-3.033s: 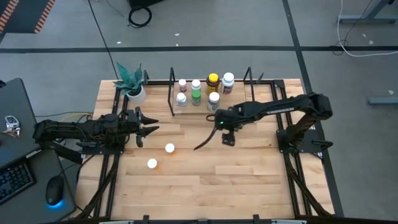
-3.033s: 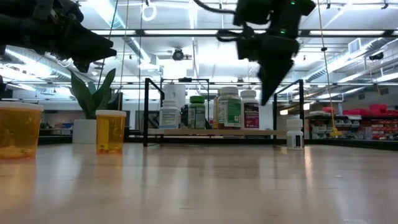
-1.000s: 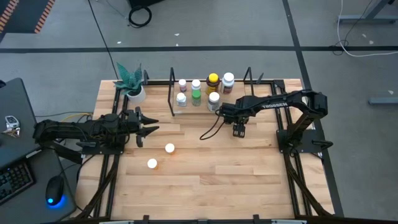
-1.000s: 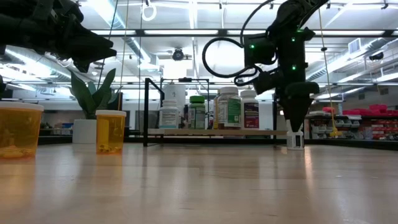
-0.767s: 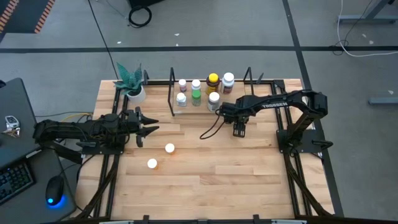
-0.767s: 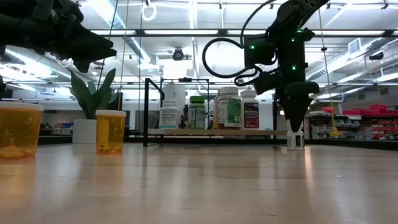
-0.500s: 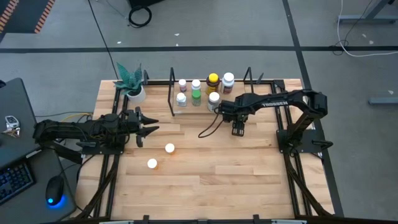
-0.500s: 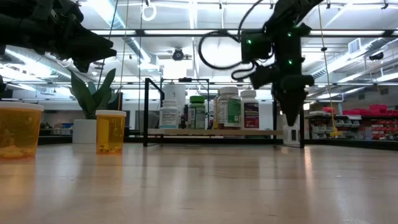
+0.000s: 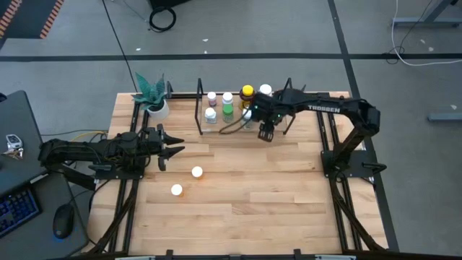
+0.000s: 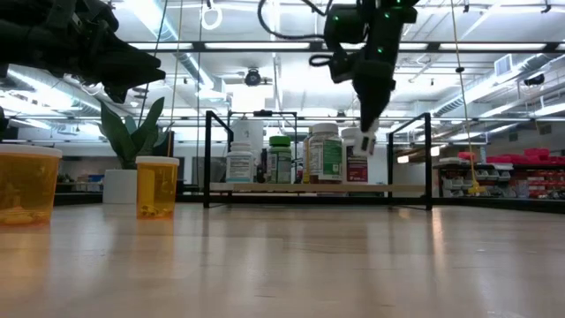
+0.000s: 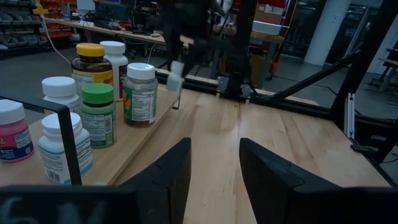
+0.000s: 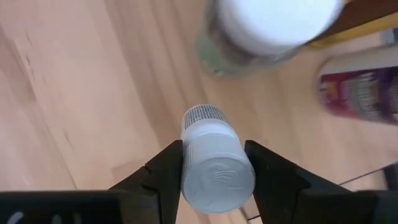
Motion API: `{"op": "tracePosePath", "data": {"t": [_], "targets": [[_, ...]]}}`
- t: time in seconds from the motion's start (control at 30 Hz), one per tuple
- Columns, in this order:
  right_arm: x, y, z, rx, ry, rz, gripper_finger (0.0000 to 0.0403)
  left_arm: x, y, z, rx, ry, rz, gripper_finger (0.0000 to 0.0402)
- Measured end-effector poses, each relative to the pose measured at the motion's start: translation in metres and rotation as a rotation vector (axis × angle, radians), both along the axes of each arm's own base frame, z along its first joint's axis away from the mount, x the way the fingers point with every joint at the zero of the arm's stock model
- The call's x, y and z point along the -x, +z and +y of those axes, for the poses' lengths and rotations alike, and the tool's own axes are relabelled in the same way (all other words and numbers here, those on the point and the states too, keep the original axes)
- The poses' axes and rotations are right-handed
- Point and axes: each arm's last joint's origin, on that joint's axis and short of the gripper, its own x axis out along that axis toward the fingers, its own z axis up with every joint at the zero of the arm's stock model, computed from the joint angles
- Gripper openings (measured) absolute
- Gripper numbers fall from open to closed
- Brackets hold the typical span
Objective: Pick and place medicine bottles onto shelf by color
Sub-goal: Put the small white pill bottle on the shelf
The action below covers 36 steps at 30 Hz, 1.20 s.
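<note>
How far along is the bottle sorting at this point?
Done: seven bottles stand on the shelf, including the green-capped one and the yellow-capped one. In hand: the right gripper holds a small white bottle in the air at the shelf. Left: two orange bottles on the table; the left gripper hangs beside them, empty.

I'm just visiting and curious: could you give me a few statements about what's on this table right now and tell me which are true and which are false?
1. The right gripper holds a small white bottle. True.
2. That bottle stands on the table. False: it hangs in the air by the shelf.
3. Two orange bottles stand on the table off the shelf. True.
4. The left gripper holds a bottle. False: its fingers are apart, holding nothing.
5. The green-capped bottle lies on its side. False: it stands upright on the shelf.
</note>
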Motion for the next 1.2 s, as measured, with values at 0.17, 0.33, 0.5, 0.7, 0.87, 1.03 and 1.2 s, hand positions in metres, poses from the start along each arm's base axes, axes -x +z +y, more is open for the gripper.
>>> {"op": "tracePosePath", "data": {"t": [0.17,0.33,0.5,0.7,0.87,1.03,1.2], "targets": [[-0.010,0.004,-0.019,-0.022,-0.010,0.083,0.0167,0.000,0.000,0.000,0.000,0.001,0.000,0.0149],[-0.033,0.001,-0.038,-0.028,0.031,0.150,0.0168,0.000,0.000,0.000,-0.001,0.000,0.000,0.0153],[-0.045,-0.011,-0.054,-0.072,0.039,0.248,0.0168,0.000,0.000,0.000,0.000,0.000,0.000,0.0148],[-0.049,-0.024,-0.058,-0.097,0.063,0.300,0.0168,0.000,0.000,0.000,0.000,0.000,0.000,0.0146],[-0.051,-0.025,-0.063,-0.076,0.061,0.276,0.0168,0.000,0.000,0.000,0.000,0.001,0.000,0.0153],[-0.050,-0.034,-0.067,-0.078,0.052,0.276,0.0169,0.000,0.000,0.000,0.000,0.001,0.000,0.0155],[-0.047,-0.042,-0.071,-0.070,0.037,0.291,0.0169,0.000,0.000,0.000,0.000,0.001,0.000,0.0149]]}}
